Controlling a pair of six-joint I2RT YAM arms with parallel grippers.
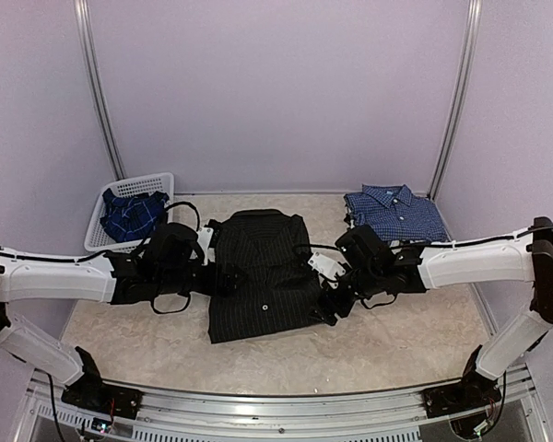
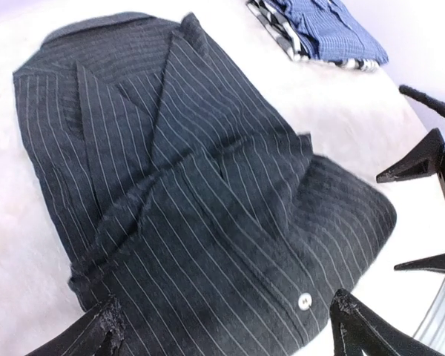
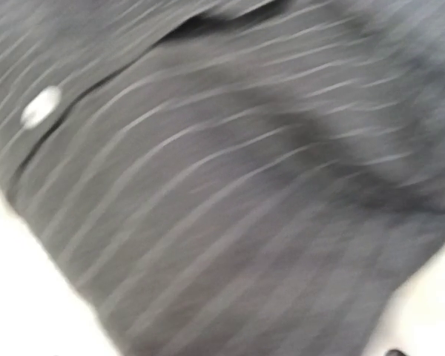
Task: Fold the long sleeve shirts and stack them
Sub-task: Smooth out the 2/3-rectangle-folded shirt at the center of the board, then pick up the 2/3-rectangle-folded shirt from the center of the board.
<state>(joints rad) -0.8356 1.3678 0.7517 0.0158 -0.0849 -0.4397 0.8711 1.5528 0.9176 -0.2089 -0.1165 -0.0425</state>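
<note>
The black pinstriped shirt (image 1: 258, 276) lies in the middle of the tabletop (image 1: 396, 341), its sides folded in but still full length, with its collar toward the far edge. The left gripper (image 2: 226, 310) hovers over the shirt's near left part with its jaws wide apart and nothing held. The right gripper (image 2: 387, 221) sits just beside the shirt's right edge, also spread and empty. The right wrist view is a blurred close-up of striped cloth, so the reading of that gripper comes from the left wrist view.

The blue-and-white checked shirt (image 1: 394, 212) rests folded at the far right corner. A darker blue plaid shirt (image 1: 132, 215) is bunched in the white lattice basket (image 1: 97, 230) at the far left corner.

The fold isn't finished, so the step in hand is probably grasping the black shirt's near end to fold it up toward the collar. To do it well, each gripper should probably come down at opposite corners of the near end. Each should slide a lower finger under every layer and close on the full thickness, not on the top flap alone. The diagonal creases near the white button (image 2: 305, 300) suggest loose layers that could slip open.

Both arms should lift together and level, keeping the cloth lightly taut. They should set it down square on the shirt's far half, hem toward collar.
</note>
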